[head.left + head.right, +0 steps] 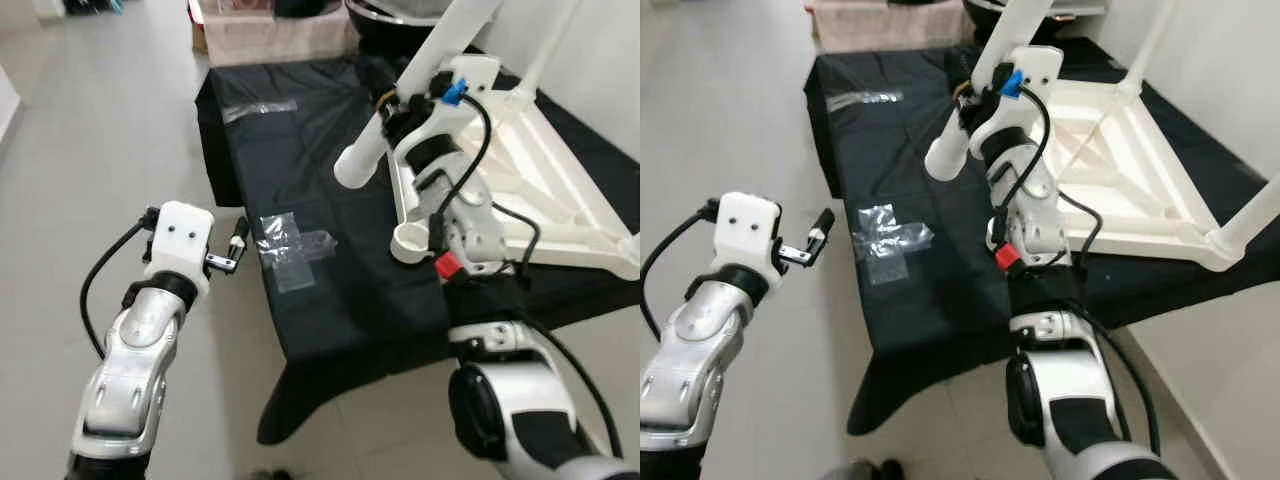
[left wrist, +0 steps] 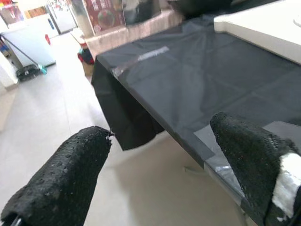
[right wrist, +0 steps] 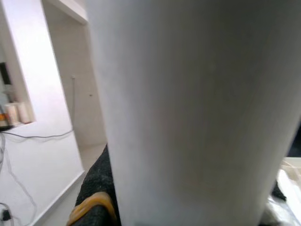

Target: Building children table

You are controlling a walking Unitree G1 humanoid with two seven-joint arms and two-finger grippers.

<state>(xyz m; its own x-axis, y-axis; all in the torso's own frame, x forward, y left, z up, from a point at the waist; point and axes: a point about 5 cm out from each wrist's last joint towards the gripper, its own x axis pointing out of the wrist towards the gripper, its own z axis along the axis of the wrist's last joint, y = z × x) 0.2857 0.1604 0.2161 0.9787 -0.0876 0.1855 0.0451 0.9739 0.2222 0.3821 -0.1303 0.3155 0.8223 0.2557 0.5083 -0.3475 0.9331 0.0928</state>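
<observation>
A white children's table lies upside down on the black cloth at the right, with a leg standing up from its far corner. My right gripper is raised over the table's near-left corner and shut on a loose white table leg, which slants up to the right. That leg is pressed close against a black finger in the right wrist view. An empty round leg socket sits at the frame's near corner. My left gripper hovers open beside the cloth's left edge, holding nothing.
Strips of clear tape are stuck to the cloth near the left gripper, and another strip lies farther back. A cardboard box stands behind the cloth-covered surface. Pale floor spreads to the left.
</observation>
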